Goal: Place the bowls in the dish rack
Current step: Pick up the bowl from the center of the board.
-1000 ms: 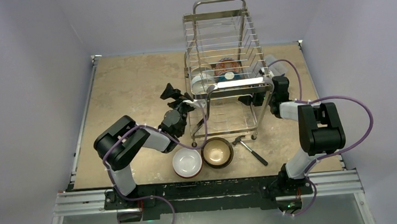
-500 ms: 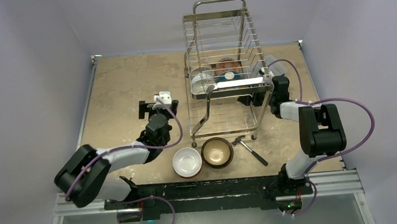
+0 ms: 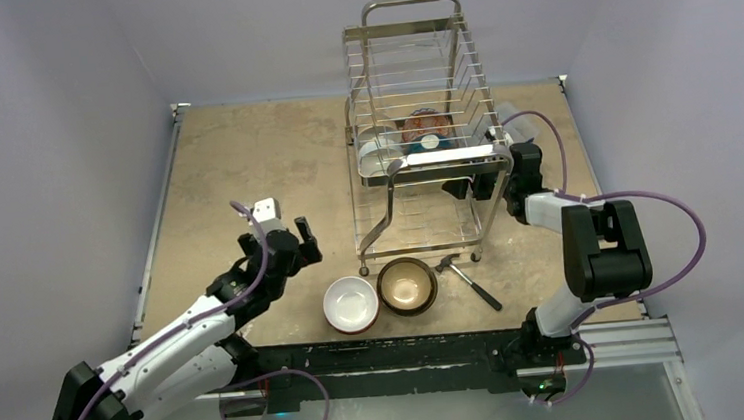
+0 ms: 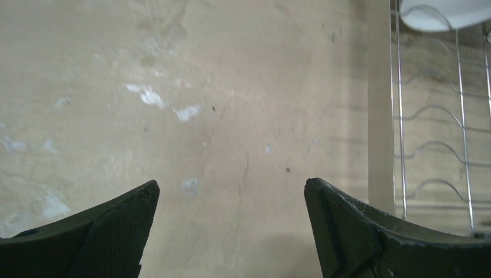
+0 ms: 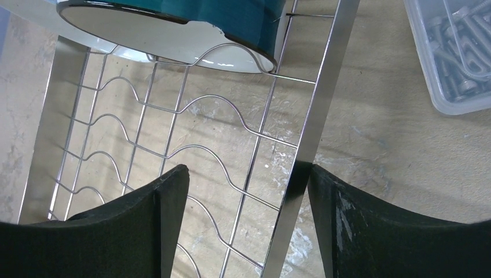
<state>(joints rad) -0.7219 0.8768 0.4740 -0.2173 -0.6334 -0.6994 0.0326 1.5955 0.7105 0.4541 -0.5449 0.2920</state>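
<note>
Apart and empty, the left fingers (image 4: 110, 231) have pulled back from the dish rack (image 3: 417, 66), likely toward the white bowl (image 3: 350, 304) and copper-brown bowl (image 3: 407, 285) on the worktop (image 3: 243, 150), while the right fingers (image 5: 370, 231) sit apart by its post.

white bowl (image 3: 350, 304), brown bowl (image 3: 407, 285), chrome rack (image 3: 432, 168)

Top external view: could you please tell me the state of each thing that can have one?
dish rack: upright, partly loaded.
teal bowl: loaded, on the rack's lower tier.
white bowl: upright on table, empty.
copper-brown bowl: upright on table, empty.
left gripper: open, empty.
right gripper: open, empty, beside rack.
</note>
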